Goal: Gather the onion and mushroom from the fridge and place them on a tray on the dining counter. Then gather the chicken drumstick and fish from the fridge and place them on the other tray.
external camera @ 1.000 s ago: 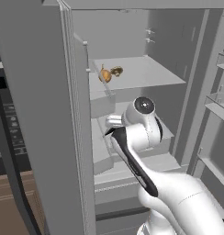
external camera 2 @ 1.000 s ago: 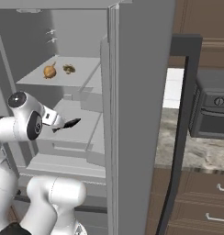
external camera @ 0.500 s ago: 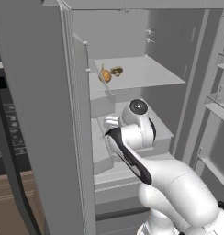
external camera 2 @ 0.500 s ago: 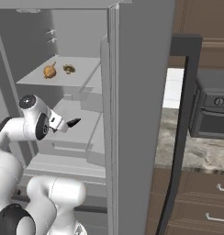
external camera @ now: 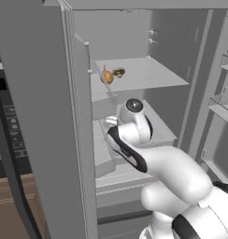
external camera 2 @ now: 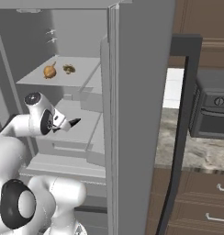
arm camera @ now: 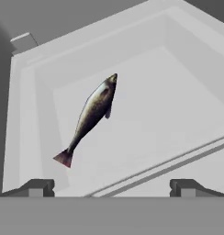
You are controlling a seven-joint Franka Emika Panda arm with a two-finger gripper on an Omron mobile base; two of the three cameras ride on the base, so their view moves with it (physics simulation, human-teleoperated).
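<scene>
1. Fridge (external camera: pixel 46 116): doors are standing open; the arm is reaching in over the middle shelf (external camera 2: pixel 81 131).
2. Gripper (arm camera: pixel 109 187): fingers are standing wide apart and are holding nothing, hovering above the shelf with the fish ahead of the fingertips (arm camera: pixel 36 187) in the hand view.
3. Fish (arm camera: pixel 88 117): is lying flat on the pale shelf floor, apart from the walls. Its long axis is running diagonally in the hand view, head pointing to the upper right, reddish tail to the lower left, nearer the fingers.
4. Onion (external camera 2: pixel 49 71): is sitting on the upper shelf, with a small darker item (external camera 2: pixel 69 69) just beside it, too small to identify.
5. Step in hand, judged: approaching the fish for a grasp. Doing it well is likely calling for rolling the wrist so the fingers close across the slim body rather than along it, centring over the thick middle section, and descending until the tips are straddling it near the shelf surface before closing.
</scene>
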